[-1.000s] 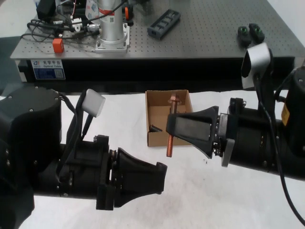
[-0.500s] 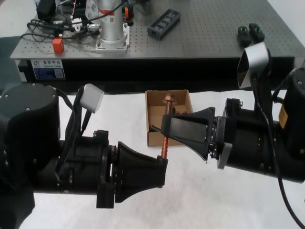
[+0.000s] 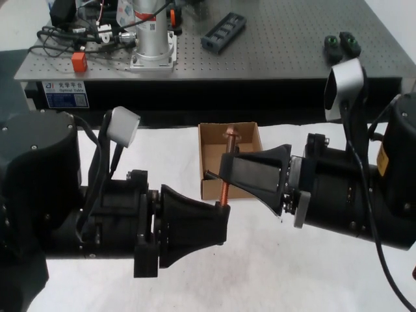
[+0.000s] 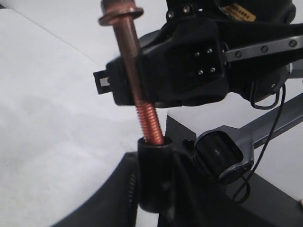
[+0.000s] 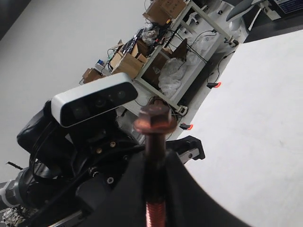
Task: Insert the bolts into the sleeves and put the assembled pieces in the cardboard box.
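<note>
Bolt (image 4: 150,125), copper and upright, is clamped by its shank in the right gripper (image 3: 227,170) above the middle of the bench (image 3: 292,273). Its threaded tip sits in the mouth of the black sleeve (image 4: 155,179), which the left gripper (image 3: 220,221) pinches tight. Just behind them the cardboard box (image 3: 211,149) lies open at the bench's far edge

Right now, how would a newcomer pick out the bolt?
On the white bench stands a cardboard box. Before it two black arms meet, and the bolt stands upright in the right arm's jaws. Unlike its black neighbours it is copper-coloured, threaded tip inside the sleeve.
</note>
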You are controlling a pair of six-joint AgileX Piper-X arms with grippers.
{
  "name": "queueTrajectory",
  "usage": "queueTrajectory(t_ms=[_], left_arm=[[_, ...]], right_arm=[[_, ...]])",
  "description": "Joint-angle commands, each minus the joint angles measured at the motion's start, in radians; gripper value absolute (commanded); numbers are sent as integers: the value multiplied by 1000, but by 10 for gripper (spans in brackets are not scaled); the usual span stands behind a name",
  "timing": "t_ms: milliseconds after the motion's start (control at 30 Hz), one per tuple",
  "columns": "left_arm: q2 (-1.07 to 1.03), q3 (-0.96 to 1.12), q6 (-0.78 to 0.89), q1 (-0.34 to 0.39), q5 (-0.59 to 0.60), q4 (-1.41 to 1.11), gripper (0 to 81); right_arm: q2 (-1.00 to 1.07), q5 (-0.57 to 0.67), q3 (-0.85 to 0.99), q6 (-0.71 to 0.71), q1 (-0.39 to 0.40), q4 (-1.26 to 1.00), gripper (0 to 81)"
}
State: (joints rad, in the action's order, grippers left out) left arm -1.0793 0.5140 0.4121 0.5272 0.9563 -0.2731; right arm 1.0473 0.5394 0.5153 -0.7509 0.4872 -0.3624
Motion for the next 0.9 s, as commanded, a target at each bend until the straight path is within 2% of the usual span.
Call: queueTrajectory(t_ms=[0,167,233,267,333,367,400,433,567,667,767,867], left_arm=[[2,8,7,-2,-12,-22,6],[2,8,5,-2,-65,-24,6],[2,8,6,-2,-74,-42,6],[2,8,6,-2,-80,-51,6],[2,8,3,-2,-112,-75,6],[2,8,-6,-2,-124,-80,6],[2,8,-19,-2,-137,-88,6],[2,8,-38,-2,-149,-91,6],[2,8,-89,-2,-238,-103,6],[2,8,-90,-2,-367,-104,6],[-22,16,-58,-2,-489,-111,6],[-119,79,90,-2,-649,-67,6]], right_arm=[[5,16,5,22,5,-4,28],[5,52,5,68,5,-2,27],[5,73,5,81,5,-1,1],[5,82,5,95,5,-1,49],[5,85,5,122,5,-3,198],[5,85,5,136,5,-4,315],[5,85,5,149,5,-3,386],[5,85,5,165,5,-3,405],[-10,85,5,183,-5,-3,392],[-63,85,5,183,-36,45,392],[-162,85,5,221,-88,205,392],[-267,23,5,364,-148,497,392]])
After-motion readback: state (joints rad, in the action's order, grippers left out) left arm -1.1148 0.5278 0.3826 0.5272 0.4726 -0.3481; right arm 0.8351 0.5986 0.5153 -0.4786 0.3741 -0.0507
